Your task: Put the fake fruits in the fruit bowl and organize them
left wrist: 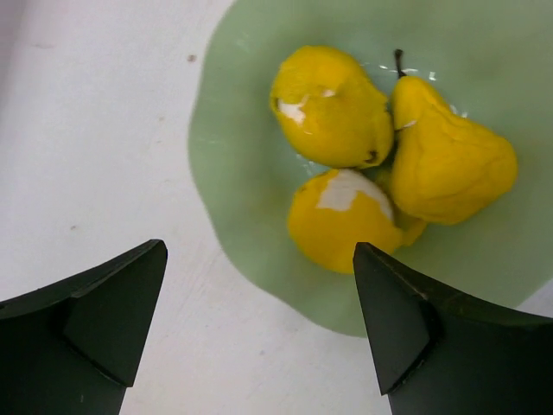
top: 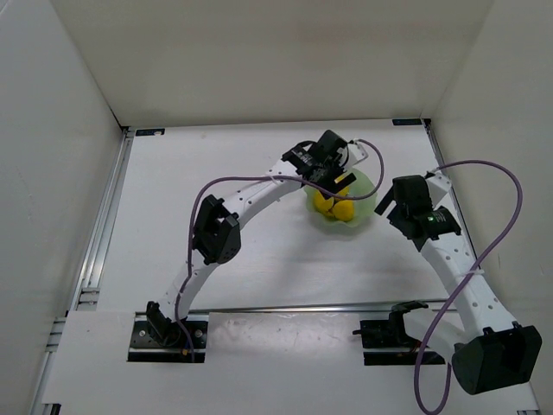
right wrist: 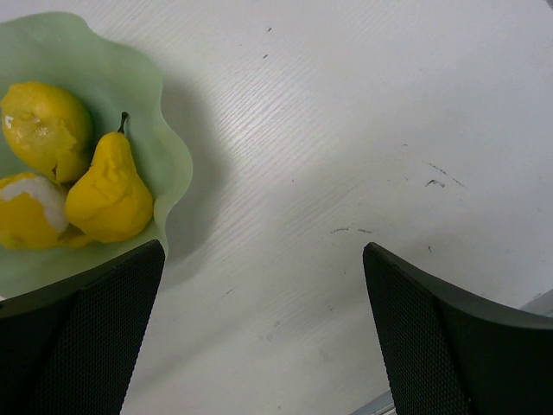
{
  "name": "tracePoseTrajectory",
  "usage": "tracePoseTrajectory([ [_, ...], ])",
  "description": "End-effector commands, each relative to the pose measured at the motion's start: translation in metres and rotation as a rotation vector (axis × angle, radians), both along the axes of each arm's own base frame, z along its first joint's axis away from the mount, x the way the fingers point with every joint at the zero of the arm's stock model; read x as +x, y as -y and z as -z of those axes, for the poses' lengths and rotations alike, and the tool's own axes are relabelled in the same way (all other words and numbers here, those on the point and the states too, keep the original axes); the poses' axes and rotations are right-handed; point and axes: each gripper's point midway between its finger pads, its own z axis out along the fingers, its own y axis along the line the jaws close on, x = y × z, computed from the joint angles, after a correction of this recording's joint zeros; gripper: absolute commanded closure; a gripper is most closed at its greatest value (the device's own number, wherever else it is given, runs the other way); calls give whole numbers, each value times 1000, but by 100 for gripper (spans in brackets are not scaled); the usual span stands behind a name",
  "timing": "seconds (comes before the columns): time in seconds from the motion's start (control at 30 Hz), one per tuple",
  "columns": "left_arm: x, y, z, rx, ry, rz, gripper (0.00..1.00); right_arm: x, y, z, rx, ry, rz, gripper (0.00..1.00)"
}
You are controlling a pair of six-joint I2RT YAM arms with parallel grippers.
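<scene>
Three yellow fake fruits (left wrist: 341,220) lie together inside the pale green fruit bowl (left wrist: 242,147): a roundish one (left wrist: 328,108), a pear-shaped one with a dark stem (left wrist: 449,160) and a third in front. In the top view the fruits (top: 333,207) sit in the bowl (top: 367,186) right of the table's middle. My left gripper (left wrist: 259,251) is open and empty, hovering over the bowl's edge (top: 344,177). My right gripper (right wrist: 263,249) is open and empty over bare table just right of the bowl (right wrist: 130,78), where the pear (right wrist: 108,190) shows.
White walls enclose the table on three sides. A metal rail (top: 99,233) runs along the left edge and another crosses in front by the arm bases (top: 285,309). Purple cables (top: 510,216) loop off both arms.
</scene>
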Motion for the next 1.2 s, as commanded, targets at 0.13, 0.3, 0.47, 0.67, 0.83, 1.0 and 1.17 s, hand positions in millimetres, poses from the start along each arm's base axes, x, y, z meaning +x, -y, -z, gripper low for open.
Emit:
tracePoseTrajectory([
  [0.13,9,-72,-173,-169,277,-194,0,-5,13,-4,-24,13,42,0],
  [0.3,37,-201,-181,-159,261,-442,0,-8,20,8,-4,-23,67,0],
  [0.47,18,-335,-134,-75,144,-659,0,-20,27,34,70,-90,119,0],
  [0.67,-48,-450,-57,-19,-40,-909,0,-22,39,39,92,-94,171,0],
  [0.83,-100,-495,-11,-68,-148,-1082,0,-16,41,36,109,-86,179,0],
  [1.0,-116,-529,-2,-111,-170,-1224,0,-9,37,32,125,-86,167,0],
  [1.17,-113,-540,3,-135,-193,-1292,0,-11,35,35,144,-91,175,0],
])
